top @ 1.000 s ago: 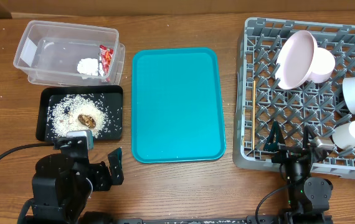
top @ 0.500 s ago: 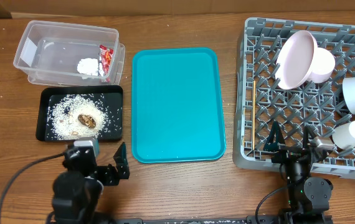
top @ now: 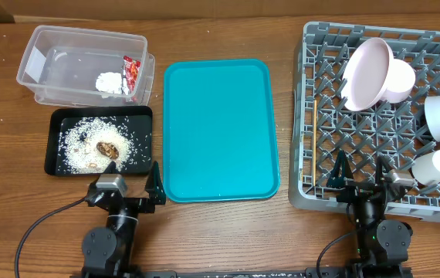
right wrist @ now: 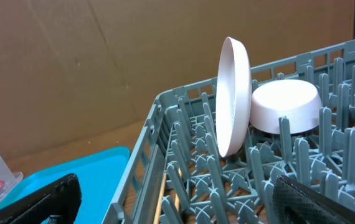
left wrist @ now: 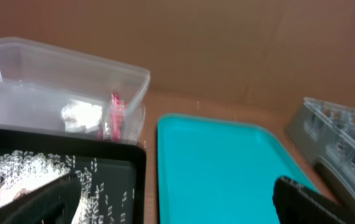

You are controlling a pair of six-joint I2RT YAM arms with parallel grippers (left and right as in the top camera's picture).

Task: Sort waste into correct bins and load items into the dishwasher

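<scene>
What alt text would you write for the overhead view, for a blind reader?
A teal tray lies mid-table, between a grey dish rack holding white dishes and, opposite, a clear tub and a black tray of rice.

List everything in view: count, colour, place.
clear tub: one, transparent, far left
wrapper: one, red, in tub
paper wad: one, white, in tub
black tray: one, black, beside tub
rice: many, white, in black tray
food scrap: one, brown, on rice
teal tray: one, teal, centre
dish rack: one, grey, right
plate: one, white, in rack
bowls: two, white, in rack
cup: one, white, in rack
chopsticks: unclear, wooden, rack's left edge
left gripper: one, black, by black tray, open
right gripper: one, black, by rack, open
</scene>
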